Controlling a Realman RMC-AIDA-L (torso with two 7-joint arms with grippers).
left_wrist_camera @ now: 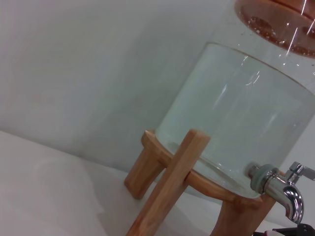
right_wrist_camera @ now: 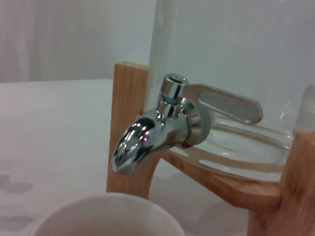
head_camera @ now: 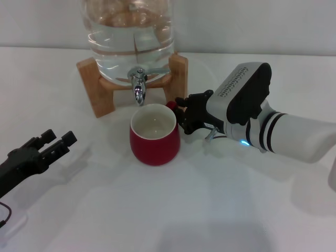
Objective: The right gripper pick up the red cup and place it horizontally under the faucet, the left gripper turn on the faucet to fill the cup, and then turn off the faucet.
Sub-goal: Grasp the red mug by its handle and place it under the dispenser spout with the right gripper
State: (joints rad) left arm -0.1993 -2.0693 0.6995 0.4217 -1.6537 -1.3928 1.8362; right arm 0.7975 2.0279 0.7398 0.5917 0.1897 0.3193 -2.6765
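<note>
We see the water jar [head_camera: 130, 37] on its wooden stand [head_camera: 97, 86], and the red cup [head_camera: 155, 137] upright on the table just below the faucet [head_camera: 138, 86]. The right gripper [head_camera: 185, 116] pinches its handle. Our left gripper [head_camera: 55, 143] hovers spread, well apart.

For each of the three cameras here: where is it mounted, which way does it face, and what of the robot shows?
Head view: high, looking forward and down at the red cup beneath the faucet; shows the left claw low at left and the right claw at the cup's handle.
Left wrist view: low, angled up at the water jar and wooden stand; no fingers clearly shown.
Right wrist view: beside the cup rim, facing the faucet; no fingers.
Shared: faucet, jar, stand.
</note>
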